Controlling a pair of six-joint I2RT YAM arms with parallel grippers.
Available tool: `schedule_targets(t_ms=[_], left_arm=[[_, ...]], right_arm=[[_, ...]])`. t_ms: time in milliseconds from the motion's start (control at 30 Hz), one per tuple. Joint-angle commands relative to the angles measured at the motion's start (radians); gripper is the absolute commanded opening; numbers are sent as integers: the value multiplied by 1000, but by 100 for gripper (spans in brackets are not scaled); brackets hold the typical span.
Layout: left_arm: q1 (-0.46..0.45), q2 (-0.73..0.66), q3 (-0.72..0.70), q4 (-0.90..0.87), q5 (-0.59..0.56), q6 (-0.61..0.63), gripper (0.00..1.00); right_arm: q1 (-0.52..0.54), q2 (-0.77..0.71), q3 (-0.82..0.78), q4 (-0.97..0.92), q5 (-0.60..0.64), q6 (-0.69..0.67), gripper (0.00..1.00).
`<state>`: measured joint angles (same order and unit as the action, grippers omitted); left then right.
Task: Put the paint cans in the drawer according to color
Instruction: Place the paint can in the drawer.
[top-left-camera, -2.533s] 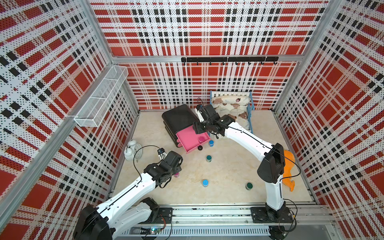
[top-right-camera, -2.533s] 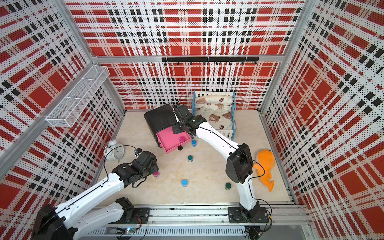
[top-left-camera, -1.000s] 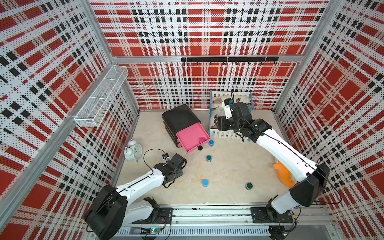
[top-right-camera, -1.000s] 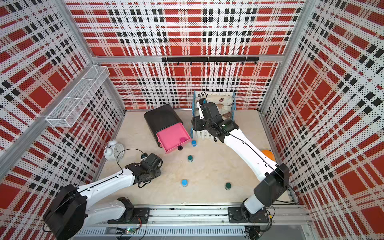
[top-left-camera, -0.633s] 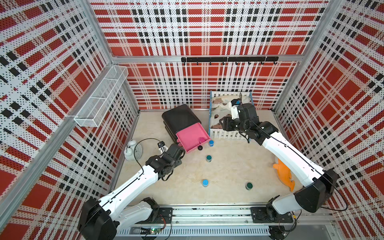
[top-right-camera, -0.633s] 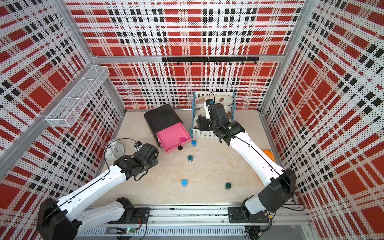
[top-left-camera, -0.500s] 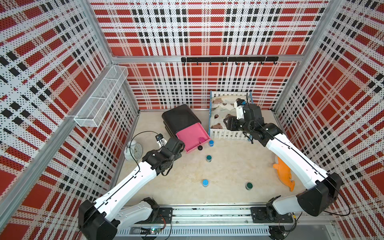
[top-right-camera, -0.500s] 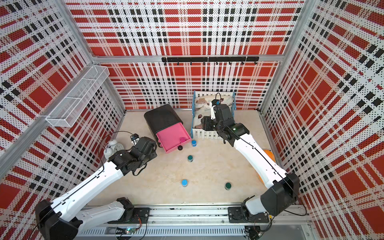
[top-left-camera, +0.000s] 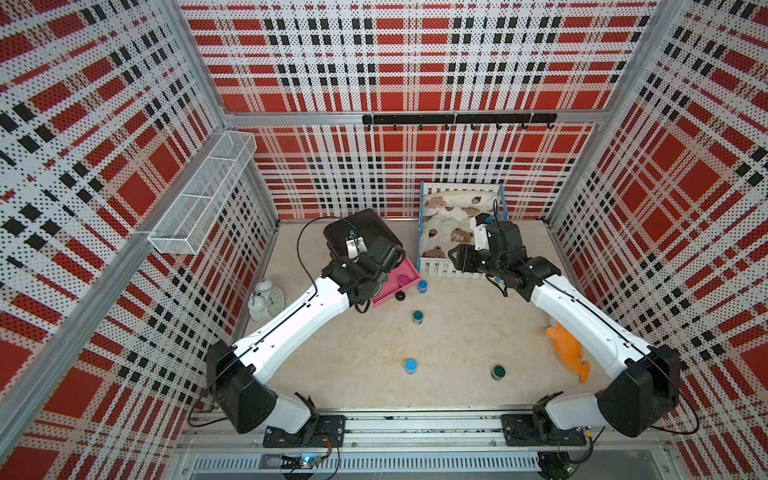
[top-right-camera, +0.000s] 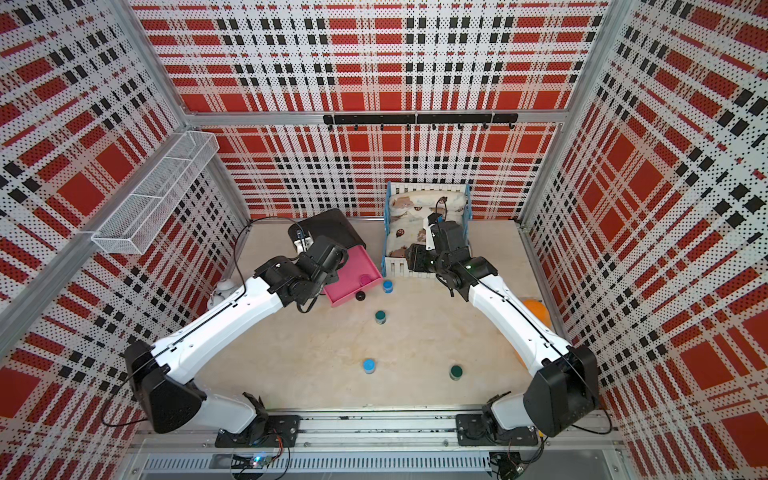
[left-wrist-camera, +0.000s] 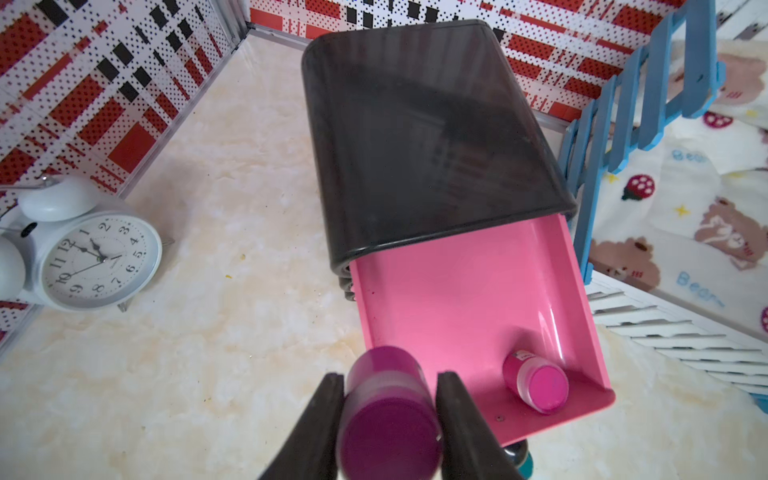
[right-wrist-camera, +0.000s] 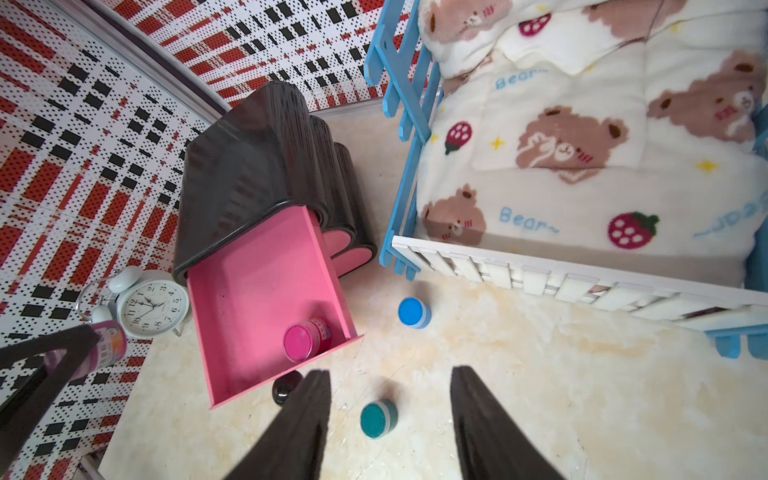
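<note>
Held magenta can (left-wrist-camera: 388, 415): clamped between the fingers of the left gripper (left-wrist-camera: 388, 378) and raised at the near-left corner of the open top drawer (left-wrist-camera: 457, 291). Whether it is inside the rim cannot be settled, as the arm hides it from above. The can's long axis runs along the fingers. The tray cavity lies to the far right of it, so a short shift that way is judged necessary before release. The left arm is the nearer.

Count, six cans:
- **Magenta, two:** the second magenta can (left-wrist-camera: 536, 384) is standing upright in the tray's near-right corner.
- **Blue, two, on the floor:** far blue can (top-left-camera: 422, 285), near blue can (top-left-camera: 410, 365).
- **Teal, two, on the floor:** far teal can (top-left-camera: 417, 317), near teal can (top-left-camera: 498, 371).

Right gripper (right-wrist-camera: 390, 372): jaws apart, empty, raised before the toy bed (top-left-camera: 436, 268).
</note>
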<state>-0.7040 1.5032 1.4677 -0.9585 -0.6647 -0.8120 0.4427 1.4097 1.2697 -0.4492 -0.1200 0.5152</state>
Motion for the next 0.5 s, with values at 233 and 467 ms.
schedule_targets(t_ms=[233,467], left_arm=[[-6,181,69,50,7,118,25],[1,247,65,95,40,143,24]], right_arm=[[-6,-27,-31,47,-13,20,52],[-6,-35,-50,51,-5,22,52]])
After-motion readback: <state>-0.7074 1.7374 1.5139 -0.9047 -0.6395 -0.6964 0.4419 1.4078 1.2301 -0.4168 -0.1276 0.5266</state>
